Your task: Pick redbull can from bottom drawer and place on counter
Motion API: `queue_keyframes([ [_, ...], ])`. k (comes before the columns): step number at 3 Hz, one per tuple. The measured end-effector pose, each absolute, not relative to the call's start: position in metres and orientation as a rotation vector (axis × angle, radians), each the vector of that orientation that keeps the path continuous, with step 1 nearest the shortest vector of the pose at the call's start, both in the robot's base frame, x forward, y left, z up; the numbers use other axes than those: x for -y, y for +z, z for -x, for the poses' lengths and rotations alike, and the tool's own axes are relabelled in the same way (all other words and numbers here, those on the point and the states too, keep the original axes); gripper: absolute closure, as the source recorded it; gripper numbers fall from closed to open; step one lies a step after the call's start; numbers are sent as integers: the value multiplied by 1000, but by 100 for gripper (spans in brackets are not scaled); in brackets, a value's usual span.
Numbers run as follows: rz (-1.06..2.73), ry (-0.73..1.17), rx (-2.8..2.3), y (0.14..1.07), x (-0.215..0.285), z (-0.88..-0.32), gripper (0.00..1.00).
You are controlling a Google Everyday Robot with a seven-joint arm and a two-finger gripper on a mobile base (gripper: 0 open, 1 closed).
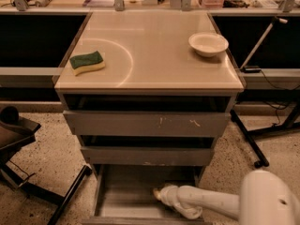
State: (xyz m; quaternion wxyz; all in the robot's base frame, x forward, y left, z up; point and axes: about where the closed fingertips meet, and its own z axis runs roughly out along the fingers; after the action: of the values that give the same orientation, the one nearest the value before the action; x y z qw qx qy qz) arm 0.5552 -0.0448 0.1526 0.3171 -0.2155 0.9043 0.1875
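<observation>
The bottom drawer [123, 198] is pulled open below the two wider grey drawers, and its flat grey floor shows. My white arm reaches in from the lower right. The gripper [156, 193] is low over the drawer floor, near the middle, pointing left toward the back. The redbull can shows in the drawer as a small gold shape at the gripper's tip. The beige counter [154, 50] with its pale curved arc tops the cabinet.
A green-and-yellow sponge [87, 62] lies on the counter's left side and a white bowl [208, 43] on its right. The two upper drawers [146, 123] stand slightly open. Black stand legs [65, 196] are at the left and a dark stand [248, 144] at the right.
</observation>
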Motion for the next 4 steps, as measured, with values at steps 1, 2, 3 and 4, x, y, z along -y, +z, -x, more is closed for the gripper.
queue_keyframes([
  [1,509,465,-2335,227,107,-563,100],
  [2,454,458,-2297,291,168,-570,100],
  [3,450,453,-2299,345,223,-561,100],
  [4,462,425,-2348,384,283,-548,100],
])
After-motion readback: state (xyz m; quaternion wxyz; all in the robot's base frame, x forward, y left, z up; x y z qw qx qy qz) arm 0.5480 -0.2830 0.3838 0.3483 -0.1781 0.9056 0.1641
